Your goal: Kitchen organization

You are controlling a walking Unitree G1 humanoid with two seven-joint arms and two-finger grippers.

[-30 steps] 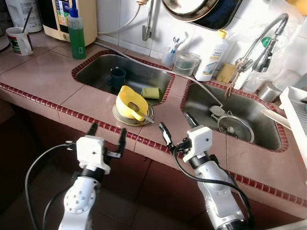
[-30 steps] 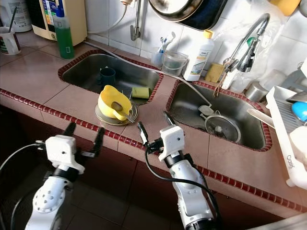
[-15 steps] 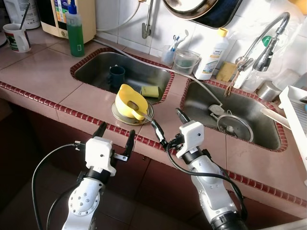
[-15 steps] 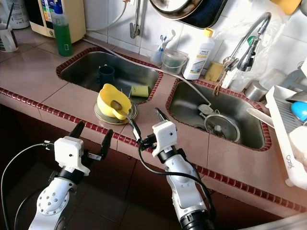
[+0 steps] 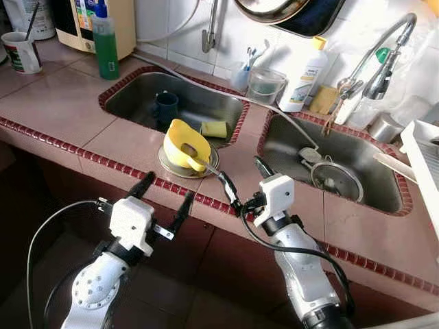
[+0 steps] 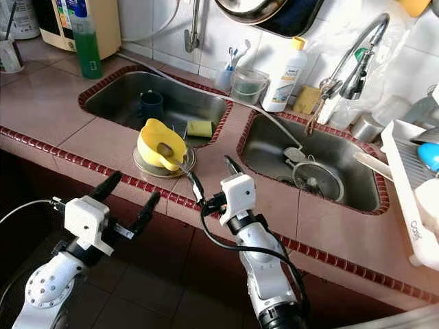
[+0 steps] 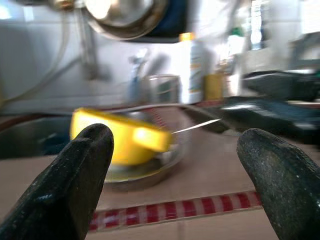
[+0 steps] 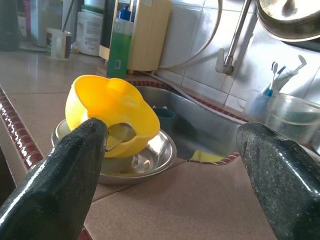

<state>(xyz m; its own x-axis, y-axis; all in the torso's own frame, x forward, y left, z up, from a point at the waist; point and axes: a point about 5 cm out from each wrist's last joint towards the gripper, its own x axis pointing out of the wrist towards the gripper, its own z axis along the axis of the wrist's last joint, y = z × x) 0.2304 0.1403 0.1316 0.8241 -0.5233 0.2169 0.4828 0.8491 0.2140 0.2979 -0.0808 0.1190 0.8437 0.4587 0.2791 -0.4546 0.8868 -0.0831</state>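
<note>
While the left gripper (image 5: 163,198) has risen slightly and swung outward since half a second ago, it hangs below the front edge of the counter (image 5: 62,110), fingers spread apart and holding nothing. Near that front edge, between the two sinks, the yellow cup (image 5: 185,145) lies tipped on its side in a shallow steel dish (image 5: 207,166), unchanged in place. A spoon (image 5: 204,166) rests against the cup, its handle pointing towards the right gripper (image 5: 245,184). That gripper has barely shifted: it is level with the counter's front edge, just beside the dish, fingers wide apart and empty. The left wrist view is motion-blurred, so the cup's outline is smeared. The dish rack (image 5: 426,168) is cut off at the counter's right end.
</note>
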